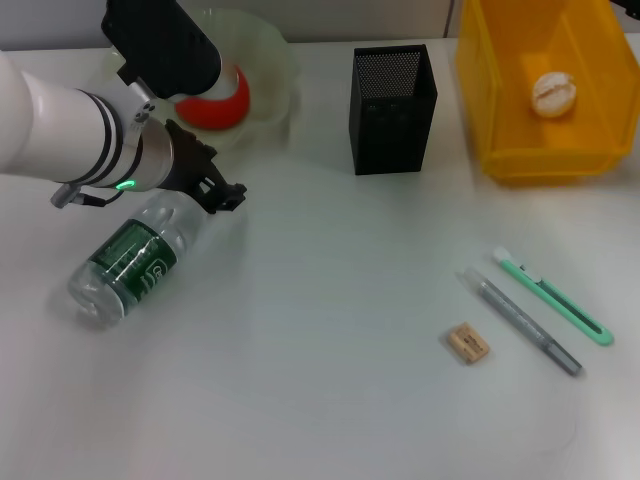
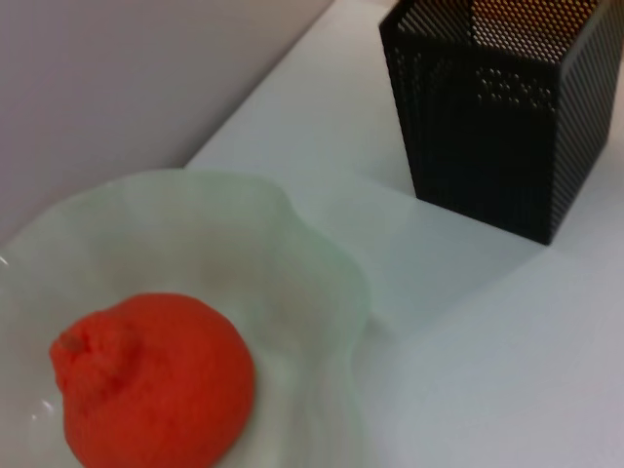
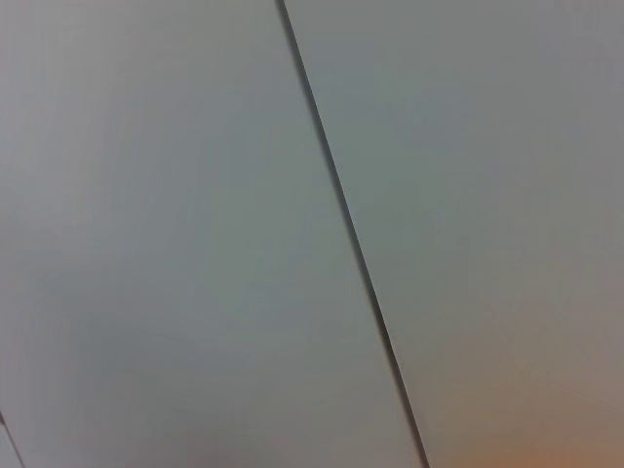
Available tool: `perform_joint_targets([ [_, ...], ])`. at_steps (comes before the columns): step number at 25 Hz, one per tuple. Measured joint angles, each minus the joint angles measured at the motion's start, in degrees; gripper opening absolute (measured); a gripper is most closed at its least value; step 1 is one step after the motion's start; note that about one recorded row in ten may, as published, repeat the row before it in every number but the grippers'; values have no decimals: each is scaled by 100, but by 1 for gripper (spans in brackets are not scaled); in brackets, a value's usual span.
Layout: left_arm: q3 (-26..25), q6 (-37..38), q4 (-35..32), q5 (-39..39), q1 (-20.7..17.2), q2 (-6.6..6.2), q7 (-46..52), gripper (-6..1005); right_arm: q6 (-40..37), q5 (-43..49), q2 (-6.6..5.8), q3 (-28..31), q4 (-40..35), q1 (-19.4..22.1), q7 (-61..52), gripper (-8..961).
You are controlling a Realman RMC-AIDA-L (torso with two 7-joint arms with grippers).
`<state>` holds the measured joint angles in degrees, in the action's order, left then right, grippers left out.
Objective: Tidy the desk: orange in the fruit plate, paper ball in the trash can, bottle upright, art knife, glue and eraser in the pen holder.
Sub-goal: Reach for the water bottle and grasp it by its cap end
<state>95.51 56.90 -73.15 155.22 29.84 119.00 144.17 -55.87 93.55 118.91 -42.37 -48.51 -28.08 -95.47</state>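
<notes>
A clear bottle [image 1: 128, 262] with a green label lies on its side at the left of the desk. My left gripper [image 1: 218, 188] hovers at its neck end and hides the cap. The orange [image 1: 218, 102] [image 2: 151, 382] rests in the pale fruit plate [image 1: 268, 60] [image 2: 292, 253] at the back left. The paper ball [image 1: 555, 93] sits inside the yellow trash can [image 1: 500, 110] at the back right. The black mesh pen holder [image 1: 393, 96] [image 2: 502, 107] stands between them. The green art knife [image 1: 553, 297], grey glue stick [image 1: 521, 321] and tan eraser [image 1: 467, 343] lie at the front right. My right gripper is out of view.
The white desk [image 1: 330, 330] stretches bare between the bottle and the stationery. My left arm [image 1: 70, 130] reaches in from the left edge, above the plate. The right wrist view holds only grey panels with a dark seam [image 3: 351, 244].
</notes>
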Motion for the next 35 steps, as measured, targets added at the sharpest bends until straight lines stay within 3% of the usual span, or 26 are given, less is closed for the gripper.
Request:
perform_joint_targets([
  [35, 317, -42, 676, 797, 372, 9, 331, 564, -74, -162, 9, 0, 11, 46, 1, 696],
])
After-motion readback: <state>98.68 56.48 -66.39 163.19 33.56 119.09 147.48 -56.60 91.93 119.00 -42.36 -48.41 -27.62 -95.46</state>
